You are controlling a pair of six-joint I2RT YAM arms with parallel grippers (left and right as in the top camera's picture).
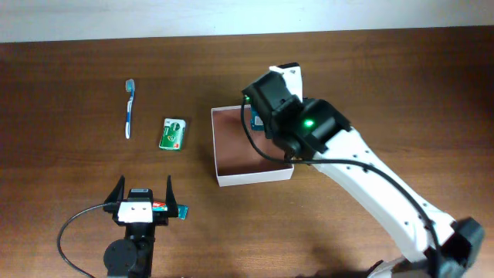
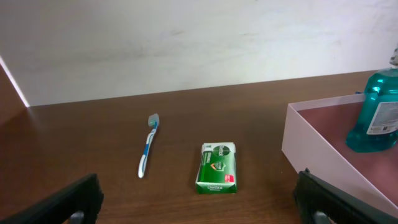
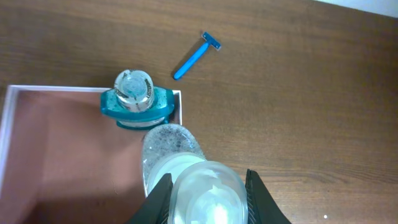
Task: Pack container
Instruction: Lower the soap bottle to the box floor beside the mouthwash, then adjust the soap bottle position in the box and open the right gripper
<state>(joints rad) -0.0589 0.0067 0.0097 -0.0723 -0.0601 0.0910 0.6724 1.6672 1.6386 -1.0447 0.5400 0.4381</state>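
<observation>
Placement wants care: the right gripper [image 3: 206, 198], pinching a clear bottle [image 3: 169, 144], should lower it gently beside the teal bottle [image 3: 136, 103] in the container [image 3: 56, 89]; left gripper [image 1: 143, 193] spread.

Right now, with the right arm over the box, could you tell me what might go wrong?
The right fingers grip a clear bottle close beside the teal bottle standing in a corner of the box; lowering it could knock that one over. The clear bottle also seems to hang over the box's side wall, so it may catch the rim and tip outside.
</observation>
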